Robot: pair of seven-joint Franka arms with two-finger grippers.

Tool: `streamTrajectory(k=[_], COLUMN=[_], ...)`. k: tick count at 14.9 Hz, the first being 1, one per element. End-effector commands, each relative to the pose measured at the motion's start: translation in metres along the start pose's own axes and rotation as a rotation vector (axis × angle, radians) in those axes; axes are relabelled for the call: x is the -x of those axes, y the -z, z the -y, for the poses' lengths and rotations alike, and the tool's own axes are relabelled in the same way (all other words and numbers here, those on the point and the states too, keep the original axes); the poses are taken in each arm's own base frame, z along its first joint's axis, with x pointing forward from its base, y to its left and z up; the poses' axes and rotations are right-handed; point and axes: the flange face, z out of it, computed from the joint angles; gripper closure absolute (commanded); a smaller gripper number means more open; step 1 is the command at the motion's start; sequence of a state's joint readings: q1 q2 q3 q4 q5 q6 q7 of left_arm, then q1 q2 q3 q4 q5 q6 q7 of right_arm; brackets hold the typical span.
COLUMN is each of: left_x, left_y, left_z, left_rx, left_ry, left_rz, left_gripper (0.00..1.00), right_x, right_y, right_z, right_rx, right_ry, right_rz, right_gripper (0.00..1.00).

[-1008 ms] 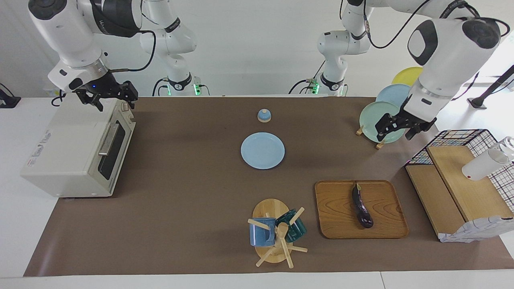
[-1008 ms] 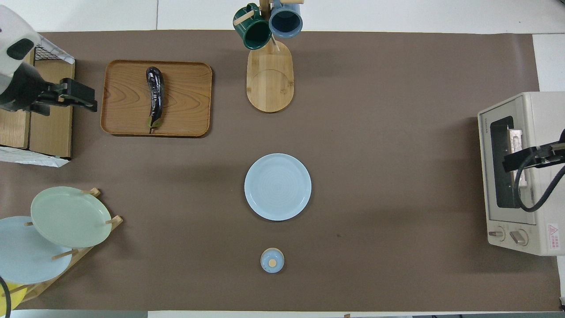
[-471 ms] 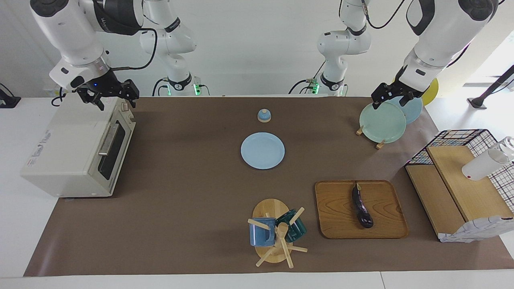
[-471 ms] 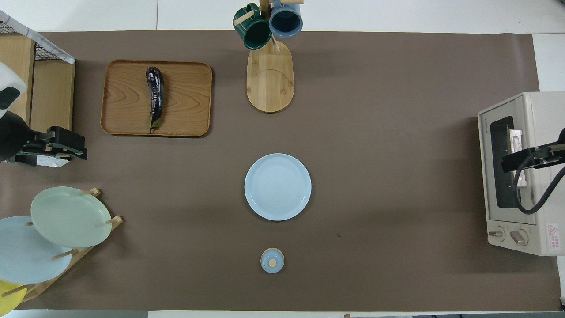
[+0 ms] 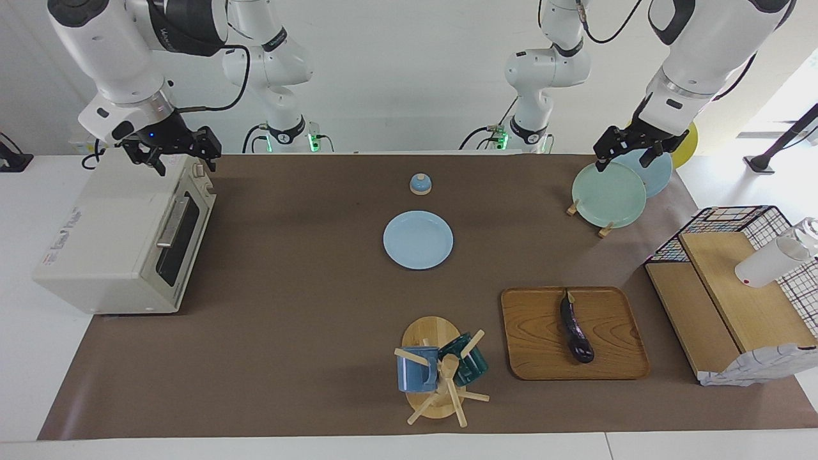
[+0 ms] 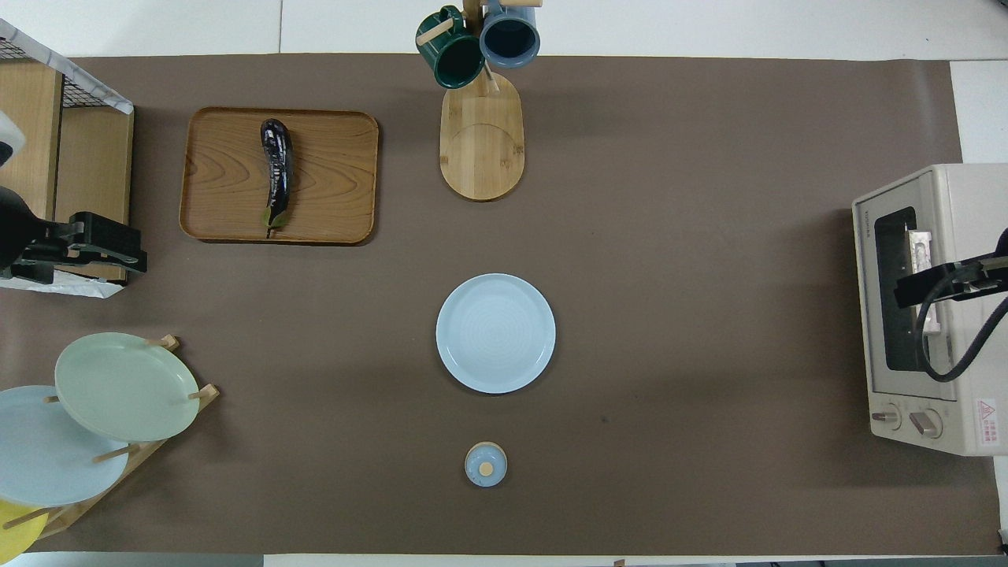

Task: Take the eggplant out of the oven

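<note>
The eggplant (image 5: 576, 332) is dark purple and lies on a wooden tray (image 5: 537, 345), toward the left arm's end of the table; it also shows in the overhead view (image 6: 276, 169). The cream-white oven (image 5: 108, 243) stands at the right arm's end with its dark glass door (image 5: 182, 239) shut. My right gripper (image 5: 172, 153) hangs open and empty over the oven's top edge above the door. My left gripper (image 5: 626, 156) is open and empty, raised near the plate rack (image 5: 607, 191).
A light blue plate (image 5: 418, 239) and a small blue knob-topped lid (image 5: 420, 184) sit mid-table. A mug tree (image 5: 438, 370) with two mugs stands beside the tray. A wire basket with wooden shelves (image 5: 735, 294) stands at the left arm's end.
My left gripper rose and drew back from over the wire basket toward the plate rack. My right gripper stayed over the oven. The eggplant has not moved.
</note>
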State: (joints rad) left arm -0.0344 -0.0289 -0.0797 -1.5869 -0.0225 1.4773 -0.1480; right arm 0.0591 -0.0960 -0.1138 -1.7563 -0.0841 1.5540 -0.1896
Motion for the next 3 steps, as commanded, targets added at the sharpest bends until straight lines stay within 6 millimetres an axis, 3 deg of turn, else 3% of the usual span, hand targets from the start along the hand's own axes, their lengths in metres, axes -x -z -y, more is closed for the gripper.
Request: streamTrajectory(k=[1,3], left_x=[-0.0021,-0.0026], left_y=[0.0004,0.0007], left_z=[-0.0043,-0.0036], left_rx=[0.009,0.010], left_ry=[0.004,0.006], left_rz=[0.018,0.015], left_gripper=[0.00,0.00], right_x=[0.0051,0.0051], right_y=[0.0007,0.0007], right_z=[-0.0003,-0.0003], right_rx=[-0.034,-0.034], right_ry=[-0.011,-0.013], right_rz=[0.006,0.006], right_gripper=[0.00,0.00])
